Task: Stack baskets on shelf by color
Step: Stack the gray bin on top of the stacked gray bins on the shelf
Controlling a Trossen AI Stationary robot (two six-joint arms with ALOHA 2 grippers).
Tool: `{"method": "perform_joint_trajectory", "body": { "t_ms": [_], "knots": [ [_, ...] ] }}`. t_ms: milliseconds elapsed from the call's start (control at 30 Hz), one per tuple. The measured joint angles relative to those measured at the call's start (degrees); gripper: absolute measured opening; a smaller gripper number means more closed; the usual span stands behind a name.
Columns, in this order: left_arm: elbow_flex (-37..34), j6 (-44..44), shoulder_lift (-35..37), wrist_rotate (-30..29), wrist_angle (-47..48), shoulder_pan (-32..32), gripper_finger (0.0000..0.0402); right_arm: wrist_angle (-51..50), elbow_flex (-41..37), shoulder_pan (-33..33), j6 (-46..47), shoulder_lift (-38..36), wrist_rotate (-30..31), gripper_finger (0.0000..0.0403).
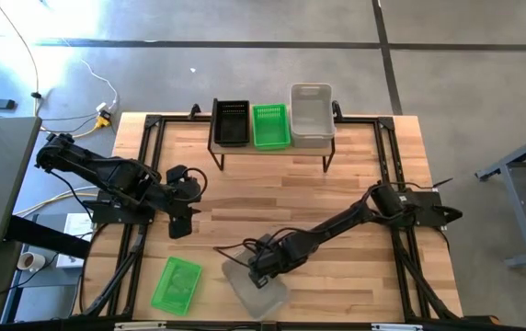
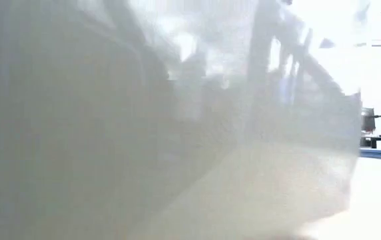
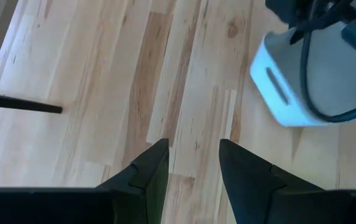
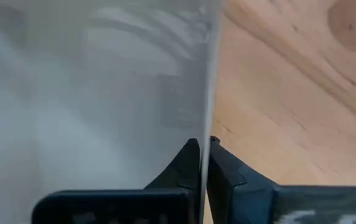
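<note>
A whitish-clear basket (image 1: pixel 261 291) sits on the tabletop near its front edge, turned askew; it fills the low view (image 2: pixel 177 133). My right gripper (image 1: pixel 261 265) is shut on its far side wall. A green basket (image 1: pixel 177 284) lies on the table to its left. On the shelf (image 1: pixel 272 150) at the back stand a black basket (image 1: pixel 231 122), a green basket (image 1: pixel 270 126) and a clear basket (image 1: pixel 312 115), side by side. My left gripper (image 1: pixel 180 225) hangs open over bare wood at the table's left middle, holding nothing (image 3: pixel 193 165). My right gripper (image 4: pixel 203 155) pinches the clear basket's thin side wall (image 4: pixel 208 115) between its two fingers, one finger on the basket's side and one on the bare-table side. The fingers come from above, slanting down. In the high view the basket rests on the table.
The black frame rails (image 1: pixel 143 184) run along the table's left and right sides. Open wood lies between the shelf and the two loose baskets. The right arm (image 1: pixel 355 221) stretches across the table's right half.
</note>
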State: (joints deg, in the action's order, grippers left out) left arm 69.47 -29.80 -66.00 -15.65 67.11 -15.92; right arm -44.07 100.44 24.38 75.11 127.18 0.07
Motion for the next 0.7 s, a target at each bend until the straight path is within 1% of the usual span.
{"method": "perform_joint_trajectory", "body": {
  "t_ms": [333, 467, 700],
  "knots": [
    [0.00, 1.06, 0.00, -0.01, -0.04, 0.00, 0.0131, -4.53, 0.11, -0.46, -2.02, -6.74, 5.63, 0.0000],
    [0.00, 1.50, 0.00, -0.12, -0.07, 0.00, 0.0131, -7.27, 0.11, -1.38, -3.40, -9.66, 6.35, 0.0000],
    [0.00, 2.05, 0.00, -4.99, -0.21, 0.04, 0.0131, -13.32, 0.11, -4.23, -7.26, -16.42, 10.25, 0.0000]
  ]
}}
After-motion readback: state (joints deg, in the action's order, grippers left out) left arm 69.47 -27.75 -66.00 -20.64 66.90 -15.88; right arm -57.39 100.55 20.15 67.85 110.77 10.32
